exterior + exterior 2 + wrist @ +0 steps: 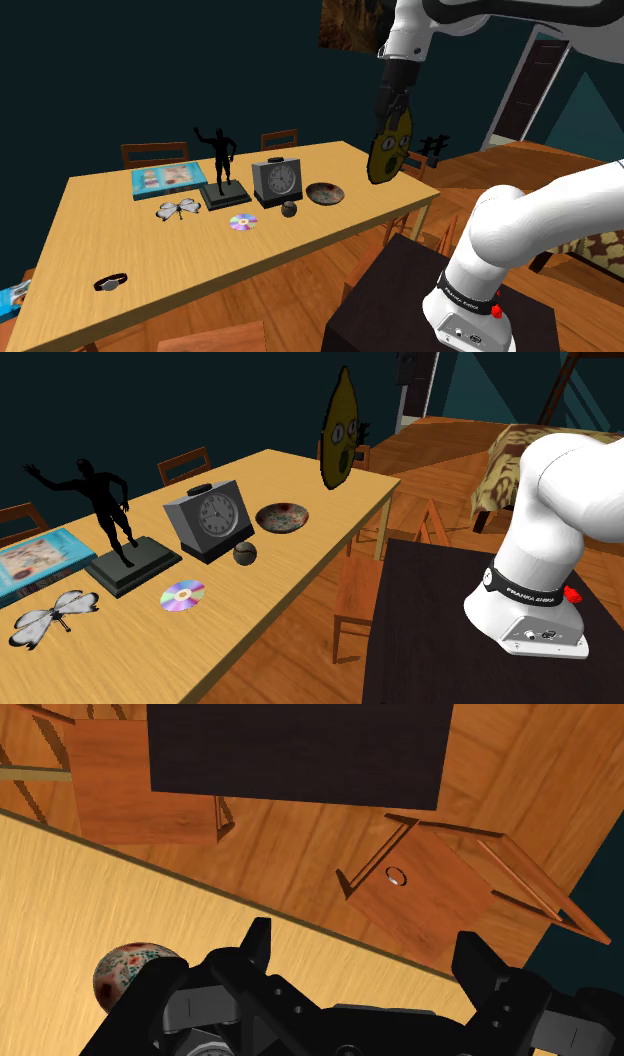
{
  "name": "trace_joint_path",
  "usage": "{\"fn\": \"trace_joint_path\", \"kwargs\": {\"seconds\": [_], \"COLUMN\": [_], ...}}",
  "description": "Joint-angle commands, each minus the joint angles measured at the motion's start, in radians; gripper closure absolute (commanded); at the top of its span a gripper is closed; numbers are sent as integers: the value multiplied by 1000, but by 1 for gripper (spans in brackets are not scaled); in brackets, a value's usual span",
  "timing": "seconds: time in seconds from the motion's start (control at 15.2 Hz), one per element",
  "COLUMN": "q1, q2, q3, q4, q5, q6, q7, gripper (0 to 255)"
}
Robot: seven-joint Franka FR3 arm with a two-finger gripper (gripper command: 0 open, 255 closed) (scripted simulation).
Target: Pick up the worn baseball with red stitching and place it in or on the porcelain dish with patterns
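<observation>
The ball (289, 209) is small, dark and dull; it rests on the wooden table (120, 240) just in front of a grey clock (276, 181). In the second exterior view the ball (245, 554) lies between the clock and a patterned dish (282, 517). That shallow, mottled dish (325, 193) sits close to the ball, toward the shoulder view's right. My gripper (393, 118) hangs high above the table's end, well away from both. In the wrist view the gripper (362, 954) is open with nothing between its fingers, and the dish (125, 969) shows beside one finger.
A black statue (221, 165), a book (167, 178), a butterfly figure (179, 210), a disc (243, 222) and a wristwatch (110, 283) also lie on the table. A yellow drop-shaped figure with a face (340, 427) stands at the table's end. A wooden chair (420, 889) is below the gripper.
</observation>
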Motion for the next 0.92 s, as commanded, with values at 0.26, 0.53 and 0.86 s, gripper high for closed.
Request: {"fn": "trace_joint_path", "kwargs": {"seconds": [0.26, 0.53, 0.86], "q1": [2, 3, 8], "q2": [47, 121, 248], "q3": [-24, -49, -80], "q4": [-84, -146, -188], "q5": [-23, -41, -55], "q6": [143, 290, 474], "q7": [-67, -132, -211], "gripper": [0, 0, 0]}}
